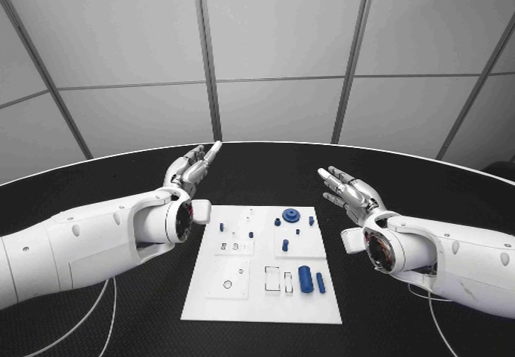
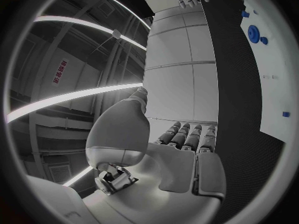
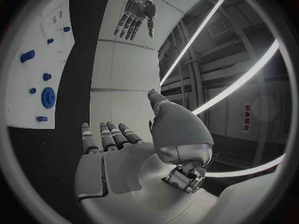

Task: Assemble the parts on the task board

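The task board (image 1: 231, 294) lay flat in the middle of the black surface (image 1: 429, 171), between the two arms. On it sat several blue parts: a gear-like round piece (image 1: 291, 216) near the far edge, a small peg (image 1: 311, 220) just beside it, another small peg (image 1: 222, 226) toward the left side, a short upright piece (image 1: 286, 245) near the middle, and a thicker cylinder (image 1: 306, 279) with a thinner pin (image 1: 320, 282) beside it toward the near right corner.

The left robot hand (image 1: 193, 169) hovered above the surface beyond the board's far left corner, released, fingers straight and spread, holding nothing. It stood apart from the board and touched no part. The right robot hand (image 1: 350, 190) hung off the board's far right corner, likewise released with fingers extended and apart, empty, near the gear-like round piece but clear of it.

In the left wrist view the left robot hand (image 2: 187, 149) showed its fingers stretched out, with the board (image 2: 274, 84) off to the side and the gear-like piece (image 2: 253, 33) on it. In the right wrist view the right robot hand (image 3: 115, 149) was similarly outstretched, the board (image 3: 34, 59) alongside it carrying the gear-like piece (image 3: 49, 97), and the left robot hand (image 3: 134, 17) visible opposite
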`<state>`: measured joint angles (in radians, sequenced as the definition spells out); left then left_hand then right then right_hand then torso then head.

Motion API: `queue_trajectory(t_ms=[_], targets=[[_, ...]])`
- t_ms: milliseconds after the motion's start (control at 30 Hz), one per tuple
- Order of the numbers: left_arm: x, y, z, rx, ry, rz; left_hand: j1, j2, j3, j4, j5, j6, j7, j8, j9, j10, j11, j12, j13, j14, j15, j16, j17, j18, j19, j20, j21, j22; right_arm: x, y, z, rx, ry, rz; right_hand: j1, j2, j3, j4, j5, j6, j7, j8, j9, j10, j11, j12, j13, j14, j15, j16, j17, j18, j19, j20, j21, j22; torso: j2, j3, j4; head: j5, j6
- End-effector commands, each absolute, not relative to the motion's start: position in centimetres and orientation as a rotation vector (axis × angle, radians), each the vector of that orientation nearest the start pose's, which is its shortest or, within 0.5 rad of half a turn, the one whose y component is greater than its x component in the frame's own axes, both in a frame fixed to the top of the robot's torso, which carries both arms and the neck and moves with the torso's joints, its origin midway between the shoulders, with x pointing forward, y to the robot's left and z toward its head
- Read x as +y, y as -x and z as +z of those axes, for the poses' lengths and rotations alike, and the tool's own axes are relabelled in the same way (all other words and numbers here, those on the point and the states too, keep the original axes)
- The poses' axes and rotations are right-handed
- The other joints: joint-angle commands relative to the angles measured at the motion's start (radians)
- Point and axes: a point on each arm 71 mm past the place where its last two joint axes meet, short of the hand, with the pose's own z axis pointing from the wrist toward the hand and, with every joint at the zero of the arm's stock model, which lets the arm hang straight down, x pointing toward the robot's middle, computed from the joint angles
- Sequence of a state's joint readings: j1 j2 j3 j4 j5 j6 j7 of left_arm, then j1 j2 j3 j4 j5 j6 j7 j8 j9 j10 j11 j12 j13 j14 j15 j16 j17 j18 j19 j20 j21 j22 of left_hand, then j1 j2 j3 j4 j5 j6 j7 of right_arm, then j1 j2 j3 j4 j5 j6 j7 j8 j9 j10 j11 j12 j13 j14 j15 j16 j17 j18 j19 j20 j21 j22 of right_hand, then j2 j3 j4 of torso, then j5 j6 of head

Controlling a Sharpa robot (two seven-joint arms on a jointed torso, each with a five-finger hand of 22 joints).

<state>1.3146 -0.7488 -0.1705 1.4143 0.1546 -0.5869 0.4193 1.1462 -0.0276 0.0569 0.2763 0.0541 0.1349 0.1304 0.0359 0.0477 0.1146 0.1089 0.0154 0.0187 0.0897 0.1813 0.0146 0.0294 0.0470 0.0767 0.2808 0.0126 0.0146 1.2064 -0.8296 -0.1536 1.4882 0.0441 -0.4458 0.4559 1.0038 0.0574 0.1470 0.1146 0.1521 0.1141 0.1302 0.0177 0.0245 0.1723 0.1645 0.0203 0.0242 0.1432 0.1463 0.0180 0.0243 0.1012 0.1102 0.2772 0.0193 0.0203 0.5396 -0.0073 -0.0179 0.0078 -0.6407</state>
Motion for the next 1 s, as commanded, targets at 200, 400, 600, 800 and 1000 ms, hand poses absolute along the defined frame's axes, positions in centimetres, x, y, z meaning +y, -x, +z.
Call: queue_trajectory(t_ms=[200, 400, 600, 800, 1000], targets=[[21.8, -52.4, -16.6, 1.267, 1.224, -1.259, 0.047, -0.001, 0.004, 0.015, 0.008, 0.013, 0.027, 0.005, 0.003, 0.011, 0.005, 0.005, 0.002, 0.001, 0.013, 0.004, 0.002, 0.014, 0.002, 0.016, 0.005, 0.002, -23.0, -48.9, -21.0, 1.429, -1.15, 1.409, 0.043, 0.007, 0.008, -0.009, 0.009, 0.023, 0.081, 0.009, 0.005, 0.027, 0.009, 0.008, 0.004, 0.016, 0.017, 0.009, 0.004, 0.014, 0.007, 0.014, 0.005, 0.002, 0.0, -0.0003, -0.0006, 0.0, 0.0], [21.9, -52.5, -16.6, 1.272, 1.22, -1.27, 0.054, 0.0, 0.006, 0.015, 0.008, 0.02, 0.032, 0.007, 0.005, 0.018, 0.011, 0.006, 0.003, 0.003, 0.016, 0.004, 0.003, 0.013, 0.002, 0.016, 0.006, 0.003, -25.1, -48.9, -20.3, 1.366, -1.025, 1.319, 0.154, -0.007, 0.019, -0.106, -0.004, 0.144, 0.106, 0.043, 0.03, 0.151, 0.032, 0.019, 0.013, 0.141, 0.04, 0.033, 0.022, 0.04, 0.1, 0.015, 0.035, 0.018, -0.002, -0.0016, -0.0002, 0.01, -0.019], [22.3, -52.3, -16.5, 1.287, 1.195, -1.295, 0.126, 0.005, 0.01, 0.013, 0.007, 0.174, 0.101, 0.062, 0.047, 0.194, 0.084, 0.035, 0.02, 0.158, 0.081, 0.052, 0.044, 0.011, 0.062, 0.018, 0.031, 0.017, -25.6, -48.9, -19.7, 1.363, -0.855, 1.244, 0.283, -0.023, 0.071, -0.224, 0.025, 0.445, 0.127, 0.137, 0.087, 0.577, 0.075, 0.087, 0.044, 0.581, 0.07, 0.162, 0.085, 0.045, 0.487, 0.014, 0.17, 0.079, -0.002, -0.0012, 0.003, 0.018, -0.029], [22.8, -51.7, -16.3, 1.301, 1.163, -1.308, 0.252, -0.004, 0.028, 0.001, 0.005, 0.571, 0.131, 0.219, 0.149, 0.737, 0.111, 0.147, 0.059, 0.702, 0.005, 0.273, 0.179, 0.069, 0.594, 0.006, 0.259, 0.119, -25.2, -48.7, -19.0, 1.419, -0.599, 1.171, 0.291, -0.047, 0.156, -0.277, 0.039, 0.682, 0.109, 0.202, 0.114, 0.79, 0.028, 0.11, 0.04, 0.783, 0.016, 0.226, 0.12, 0.083, 0.654, 0.002, 0.235, 0.091, -0.001, -0.0024, 0.0008, 0.02, -0.044], [23.1, -51.0, -16.2, 1.335, 1.149, -1.321, 0.317, -0.019, 0.057, 0.002, 0.006, 0.681, 0.094, 0.262, 0.167, 0.911, 0.058, 0.16, 0.063, 0.91, -0.064, 0.407, 0.275, 0.138, 0.769, -0.013, 0.353, 0.144, -24.4, -48.5, -18.8, 1.496, -0.373, 1.097, 0.258, -0.09, 0.268, -0.288, 0.038, 0.763, 0.084, 0.209, 0.12, 0.907, -0.005, 0.096, 0.042, 0.926, -0.034, 0.263, 0.176, 0.083, 0.786, -0.047, 0.289, 0.107, -0.002, -0.0039, 0.0012, 0.012, -0.053]])
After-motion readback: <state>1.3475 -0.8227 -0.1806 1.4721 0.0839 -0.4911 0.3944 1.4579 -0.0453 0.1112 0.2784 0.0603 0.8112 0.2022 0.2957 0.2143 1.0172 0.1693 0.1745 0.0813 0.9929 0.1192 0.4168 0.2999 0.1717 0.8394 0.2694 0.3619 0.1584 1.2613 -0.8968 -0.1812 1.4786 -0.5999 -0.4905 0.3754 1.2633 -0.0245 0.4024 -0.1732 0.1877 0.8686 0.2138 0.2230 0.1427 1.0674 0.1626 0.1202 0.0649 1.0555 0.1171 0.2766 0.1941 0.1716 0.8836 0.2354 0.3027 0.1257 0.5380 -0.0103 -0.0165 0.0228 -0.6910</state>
